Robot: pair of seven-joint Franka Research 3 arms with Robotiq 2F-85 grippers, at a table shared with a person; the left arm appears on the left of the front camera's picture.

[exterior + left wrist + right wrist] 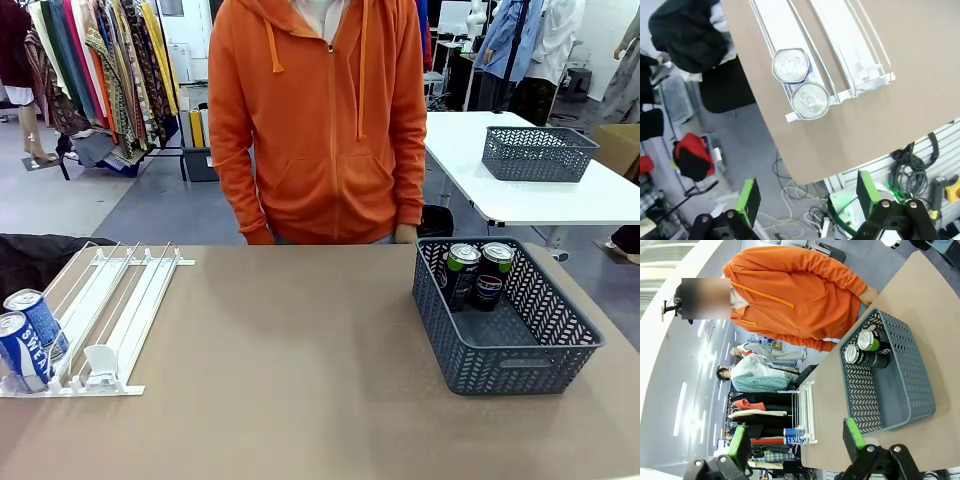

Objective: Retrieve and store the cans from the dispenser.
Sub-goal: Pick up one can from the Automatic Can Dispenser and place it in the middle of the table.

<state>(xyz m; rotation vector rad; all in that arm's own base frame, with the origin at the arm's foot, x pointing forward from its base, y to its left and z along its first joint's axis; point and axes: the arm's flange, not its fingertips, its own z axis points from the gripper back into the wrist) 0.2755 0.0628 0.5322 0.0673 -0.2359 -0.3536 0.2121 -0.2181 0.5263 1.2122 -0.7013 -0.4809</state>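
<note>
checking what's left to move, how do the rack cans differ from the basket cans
The blue cans have white lettering; the black cans have pale print. The blue cans stand in the dispenser's leftmost lane; the black cans stand in the grey basket's far corner. All four are upright.

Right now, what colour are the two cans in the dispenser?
The cans are blue with white lettering and silver tops; the front view shows this best.
</note>
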